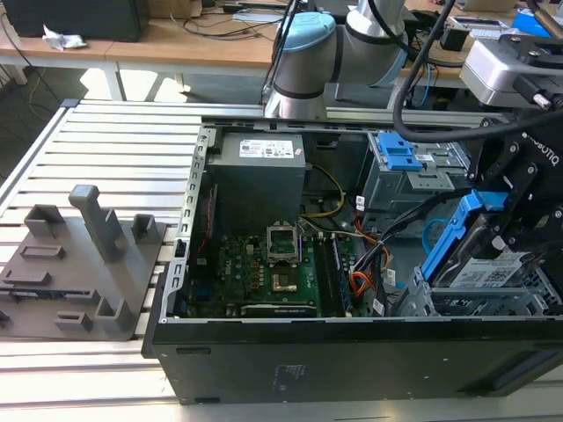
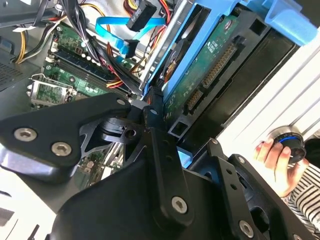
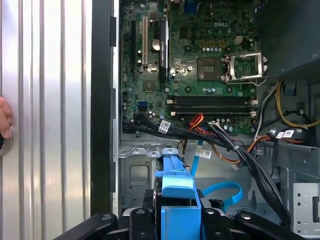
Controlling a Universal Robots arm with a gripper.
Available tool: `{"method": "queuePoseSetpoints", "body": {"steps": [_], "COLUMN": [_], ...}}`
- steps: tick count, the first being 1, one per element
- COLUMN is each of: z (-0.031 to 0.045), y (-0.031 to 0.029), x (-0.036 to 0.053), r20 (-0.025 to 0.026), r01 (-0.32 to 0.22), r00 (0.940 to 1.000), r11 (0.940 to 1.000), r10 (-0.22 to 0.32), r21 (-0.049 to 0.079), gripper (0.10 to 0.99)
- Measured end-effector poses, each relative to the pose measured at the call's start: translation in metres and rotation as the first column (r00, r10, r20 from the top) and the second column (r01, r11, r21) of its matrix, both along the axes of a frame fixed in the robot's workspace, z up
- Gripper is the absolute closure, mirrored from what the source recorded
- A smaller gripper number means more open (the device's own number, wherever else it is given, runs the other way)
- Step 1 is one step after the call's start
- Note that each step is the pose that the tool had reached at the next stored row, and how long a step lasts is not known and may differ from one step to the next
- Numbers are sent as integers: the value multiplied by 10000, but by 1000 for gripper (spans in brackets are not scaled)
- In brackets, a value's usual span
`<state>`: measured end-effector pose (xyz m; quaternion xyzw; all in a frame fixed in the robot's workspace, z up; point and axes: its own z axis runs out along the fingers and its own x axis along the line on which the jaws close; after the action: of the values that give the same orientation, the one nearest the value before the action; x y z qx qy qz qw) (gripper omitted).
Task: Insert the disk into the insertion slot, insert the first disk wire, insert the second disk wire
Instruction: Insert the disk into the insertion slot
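Observation:
My gripper (image 1: pixel 503 236) is part open around the disk (image 1: pixel 486 272), a drive with a white label in a blue carrier (image 3: pixel 177 192). The disk is tilted over the case's corner on the exterior view's right. The disk's lower end is at the insertion slot (image 1: pixel 437 303), a silver perforated cage; how deep it sits is hidden. The disk's green circuit side (image 2: pixel 212 62) faces the second wrist view. The second disk wire (image 3: pixel 222 189), a flat light-blue cable, loops loose beside the slot, and its dark plug (image 2: pixel 125 49) hangs free. I cannot tell which dark wire bundle is the first disk wire.
The open case holds a motherboard (image 1: pixel 264 264), a power supply (image 1: pixel 259 176) and a grey cage with a blue latch (image 1: pixel 405 163). Black, red and orange wires (image 3: pixel 200 130) cross near the slot. A grey fixture (image 1: pixel 79 264) stands on the slatted table. A person's hand (image 2: pixel 280 160) rests beside the case.

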<state>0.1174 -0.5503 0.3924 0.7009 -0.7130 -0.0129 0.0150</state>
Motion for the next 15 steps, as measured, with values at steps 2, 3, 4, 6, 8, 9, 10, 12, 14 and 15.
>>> {"method": "queuePoseSetpoints", "body": {"steps": [2, 3, 4, 6, 8, 9, 10, 12, 14, 15], "z": [-36, -52, -55, -56, -57, -57, -57, -56, -57, -58], "y": [0, 0, 0, 0, 0, 0, 0, -1, 0, 0], "x": [0, 0, 0, 0, 0, 0, 0, 0, 0, 0], "r20": [0, 0, 0, 0, 0, 0, 1, 0, 1, 0], "r01": [0, 0, 0, 0, 0, 0, 0, 0, 0, 0], "r00": [10000, 10000, 10000, 10000, 10000, 10000, 10000, 10000, 10000, 10000], "r11": [10000, 10000, 10000, 10000, 10000, 10000, 10000, 10000, 10000, 10000], "r10": [0, 0, 0, 0, 0, 0, 0, 0, 0, 0], "r21": [0, -2, -2, -2, -1, -1, -1, -7, -2, 2], "gripper": [722, 722, 722, 722, 722, 722, 722, 722, 714, 647]}}
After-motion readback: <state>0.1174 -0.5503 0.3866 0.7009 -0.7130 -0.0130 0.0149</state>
